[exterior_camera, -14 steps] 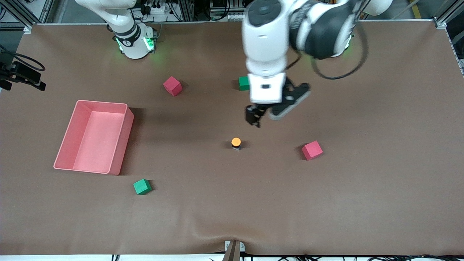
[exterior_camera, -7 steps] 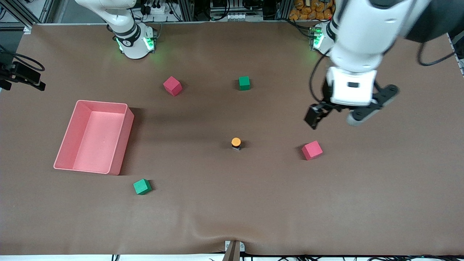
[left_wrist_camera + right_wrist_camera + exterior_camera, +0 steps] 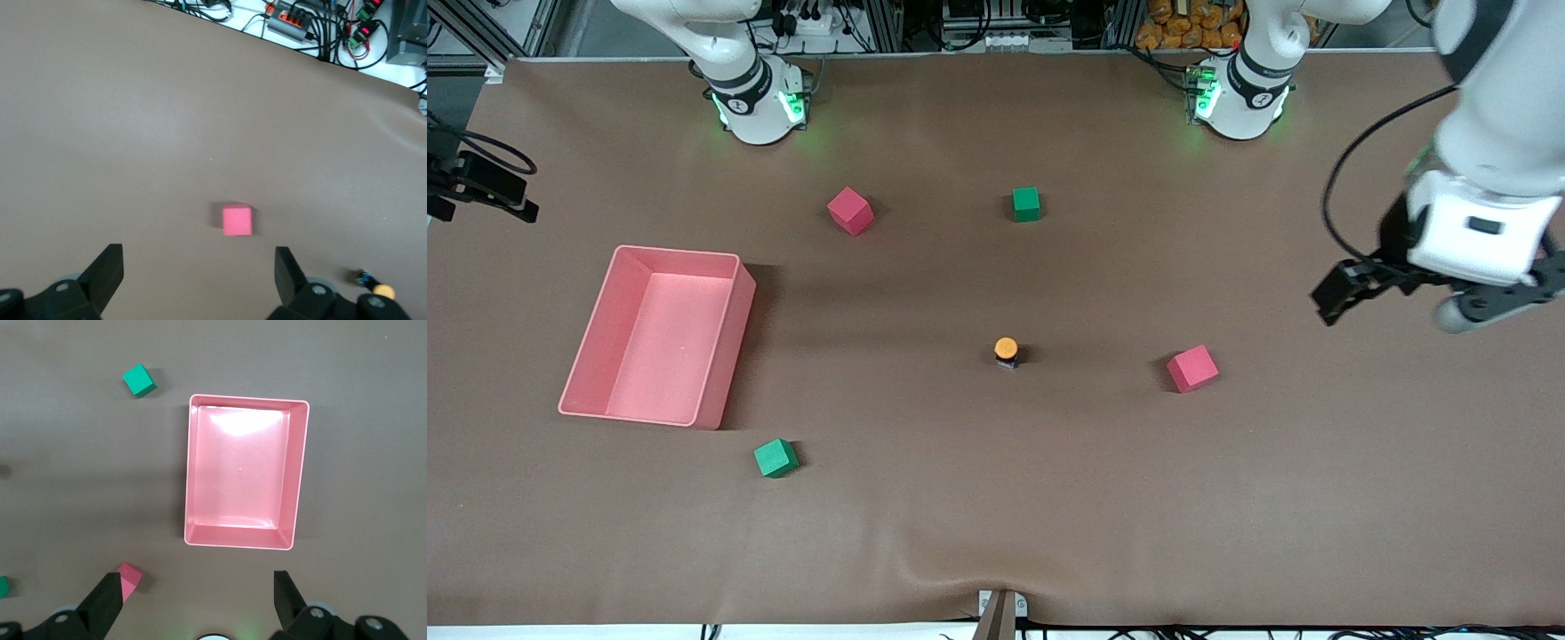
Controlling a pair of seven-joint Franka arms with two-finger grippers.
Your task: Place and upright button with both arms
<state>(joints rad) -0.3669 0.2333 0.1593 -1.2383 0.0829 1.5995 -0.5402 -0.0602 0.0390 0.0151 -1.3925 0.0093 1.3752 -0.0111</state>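
Front view shows a brown table [image 3: 996, 498] with the button [image 3: 1006, 350] standing up. The left gripper [image 3: 199, 277] hangs wide open over bare brown cloth. The right gripper [image 3: 199, 600] waits wide open above the pink bin [image 3: 240, 540].

I work in a robotics lab, not a home or shop. My two white jointed arms are bolted by green-lit round bases [image 3: 758, 107] along one edge of a wide desk covered in brown matte sheeting [image 3: 996, 498]. Just past those bases stand grey aluminium frame rails [image 3: 889, 22] with bundles of black cables and power strips [image 3: 805, 18]. The black thing at the desk's edge is my right gripper, hanging in the air. In my left wrist view, an orange-and-grey power strip with tangled wires [image 3: 293, 19] lies on the floor off the desk's edge.
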